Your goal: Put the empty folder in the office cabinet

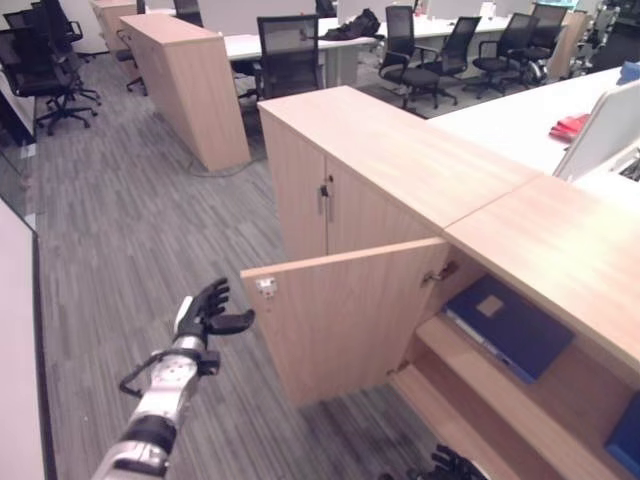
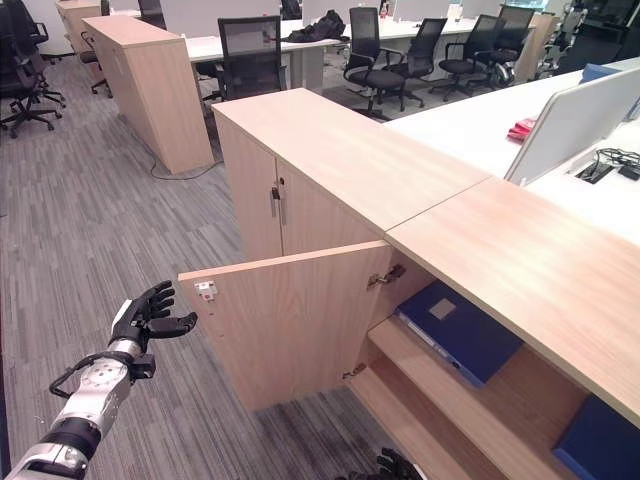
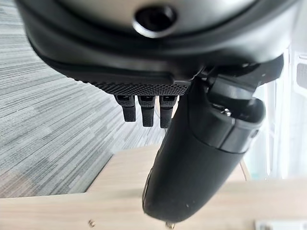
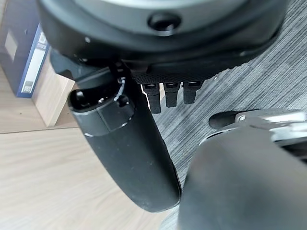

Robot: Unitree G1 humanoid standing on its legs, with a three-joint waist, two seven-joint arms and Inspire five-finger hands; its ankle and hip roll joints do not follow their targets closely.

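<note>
Grey striped carpet (image 1: 130, 230) ahead of me. Black office chairs (image 1: 430, 50) around white tabletops (image 1: 520, 120); red item (image 1: 570, 127) on one; black bag (image 1: 350, 25) beyond.

Bright, even office light, pale glare on the far white bench (image 2: 480, 120), soft shadow inside the open light-wood cabinet (image 2: 330, 180).

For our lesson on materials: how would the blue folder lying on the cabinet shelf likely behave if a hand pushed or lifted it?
The blue folder looks like a thick, flat-lying binder, so it is probably stiff, not floppy. Lying flat on the shelf, it should slide rather than tip. Its smooth cover may be slippery.
</note>
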